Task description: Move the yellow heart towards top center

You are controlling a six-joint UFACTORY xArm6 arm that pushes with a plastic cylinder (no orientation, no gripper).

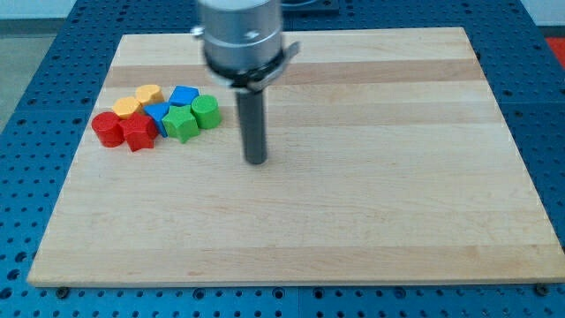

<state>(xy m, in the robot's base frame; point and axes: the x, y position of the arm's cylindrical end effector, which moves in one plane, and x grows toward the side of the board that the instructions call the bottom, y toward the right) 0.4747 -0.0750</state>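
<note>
Camera view shows my tip (255, 161), bare and holding nothing, at 4 o'clock from the cluster. Yellow heart (127, 108) looks light, rigid, slippery; I judge pushing its 8 o'clock side best, though the red blocks (124, 131) crowd it.

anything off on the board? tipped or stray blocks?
Nothing stands out. All blocks sit flat in one tight cluster at the view's left, yellow heart included; my tip rests apart, to their right, on the wooden board.

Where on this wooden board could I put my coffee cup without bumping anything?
Everything from my tip to the board's right edge is bare, as is the bottom strip. The crowded spot is the upper left, where the red, yellow, blue and green blocks cluster.
</note>
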